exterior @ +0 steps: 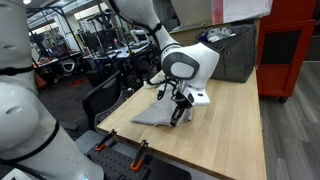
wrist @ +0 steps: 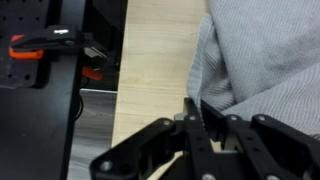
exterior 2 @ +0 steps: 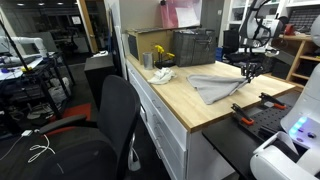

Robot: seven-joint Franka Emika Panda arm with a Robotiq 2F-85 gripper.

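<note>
Jaws: in the wrist view the gripper (wrist: 195, 118) has its fingers drawn tight together, with the edge of the grey cloth (wrist: 262, 60) pinched between them.

Table (exterior: 228, 130): light wooden top, flat and smooth. It carries the cloth. A dark mesh bin (exterior 2: 192, 45) stands at its far end.

Grey cloth: lies spread on the table in both exterior views (exterior: 150, 114) (exterior 2: 212, 86), partly folded over itself, towards the front edge. The gripper (exterior: 178, 108) is down at one corner of it, the corner farthest from the loose spread.

Handling, as judged: light, soft and wholly limp. It will drape and trail from any hold and offers no stiffness to push against. The knit surface looks matt, so slipping is unlikely. It is not fragile. A hem or corner is the sound place to take it, since a single layer there fits between the fingers. The middle would bunch.

Clamp (wrist: 38, 46): orange-handled, on the dark rail beside the table, clear of the cloth.

Writing: no brand, label or lettering can be read in any view.
</note>
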